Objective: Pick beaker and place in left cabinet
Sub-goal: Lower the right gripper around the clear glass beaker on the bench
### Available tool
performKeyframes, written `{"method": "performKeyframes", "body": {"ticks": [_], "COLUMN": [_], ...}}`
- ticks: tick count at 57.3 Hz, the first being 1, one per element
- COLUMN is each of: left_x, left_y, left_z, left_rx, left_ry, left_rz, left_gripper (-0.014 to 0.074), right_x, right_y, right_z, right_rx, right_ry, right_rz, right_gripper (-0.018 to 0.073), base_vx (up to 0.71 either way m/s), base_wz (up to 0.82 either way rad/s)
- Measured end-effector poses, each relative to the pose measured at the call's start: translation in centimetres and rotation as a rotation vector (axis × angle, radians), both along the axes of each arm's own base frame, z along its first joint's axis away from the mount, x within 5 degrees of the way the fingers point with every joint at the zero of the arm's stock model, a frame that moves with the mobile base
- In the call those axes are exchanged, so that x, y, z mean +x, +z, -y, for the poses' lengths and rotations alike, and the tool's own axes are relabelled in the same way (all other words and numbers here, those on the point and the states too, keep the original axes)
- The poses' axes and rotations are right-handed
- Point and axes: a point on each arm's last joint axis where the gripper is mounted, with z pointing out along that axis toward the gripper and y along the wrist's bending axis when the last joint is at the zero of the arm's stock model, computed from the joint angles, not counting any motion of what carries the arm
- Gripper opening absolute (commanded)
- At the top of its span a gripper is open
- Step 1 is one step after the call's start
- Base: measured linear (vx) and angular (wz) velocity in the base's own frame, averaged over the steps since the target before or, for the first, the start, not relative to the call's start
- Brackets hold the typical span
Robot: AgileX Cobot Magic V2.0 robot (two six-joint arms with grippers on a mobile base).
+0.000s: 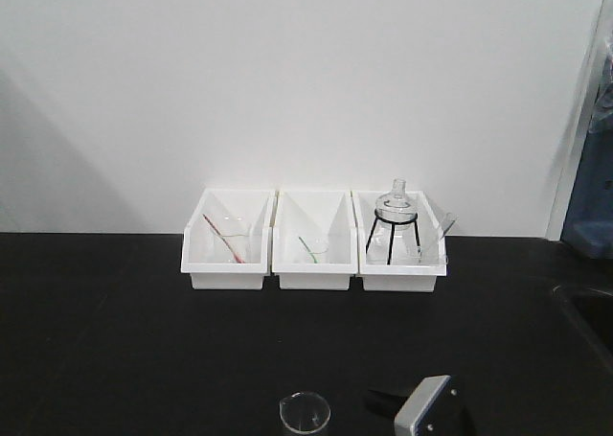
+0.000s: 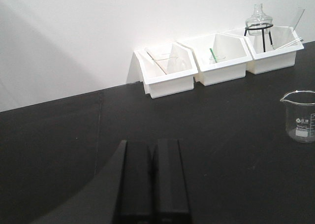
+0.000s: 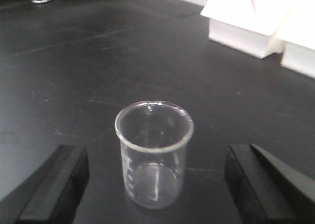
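Beaker (image 3: 154, 152) upright on scuffed black counter (image 3: 74, 61) — right gripper (image 3: 156, 184) spread wide, fingers (image 3: 54, 179) at 3 and 9 o'clock, not touching. Left gripper (image 2: 152, 182) closed. White wall (image 1: 287, 72) behind, bins (image 1: 308, 275) at 12.

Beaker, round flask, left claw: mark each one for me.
beaker (image 3: 154, 155), right wrist view, middle of its glass wall.
round flask (image 1: 395, 208), front view, its glass bulb.
left claw (image 2: 153, 147), left wrist view, seam where its closed tips meet.

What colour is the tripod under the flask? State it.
Black; the tripod shows best in the front view.
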Motion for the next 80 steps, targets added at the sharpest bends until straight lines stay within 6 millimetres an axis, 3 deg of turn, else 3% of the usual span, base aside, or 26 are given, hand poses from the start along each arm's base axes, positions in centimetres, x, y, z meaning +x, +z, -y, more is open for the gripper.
{"method": "performKeyframes", "body": {"ticks": [10,25,50,60,70,80], "left_x": [0.0,0.0,0.0,0.0,0.0,0.0], "left_y": [0.0,0.0,0.0,0.0,0.0,0.0], "left_z": [0.0,0.0,0.0,0.0,0.0,0.0], "left_rx": [0.000,0.000,0.000,0.000,0.000,0.000], "left_ry": [0.000,0.000,0.000,0.000,0.000,0.000], "left_rz": [0.000,0.000,0.001,0.001,0.001,0.001], "left_gripper": [-0.0006,-0.0006,-0.0006,-0.0006,-0.0006,-0.0006], "right_x": [1.3,3.8,6.5,6.8,6.8,6.8], "right_y": [-1.9,-3.9,-4.8,-5.2,-5.1,-2.6], "right_z": [-1.8,-2.8,-6.5,-6.5,-6.5,-6.6], "right_rx": [-0.004,0.011,0.030,0.020,0.027,0.015], "right_ry": [-0.009,-0.040,0.015,0.009,0.000,0.014], "right_rz": [-0.040,-0.066,-0.023,-0.030,-0.055,-0.049], "right_gripper": [0.0620,0.0617,0.0591,0.0489,0.0331,0.0210], "base_vx": [0.00,0.00,0.00,0.00,0.00,0.00], "base_wz": [0.00,0.00,0.00,0.00,0.00,0.00]}}
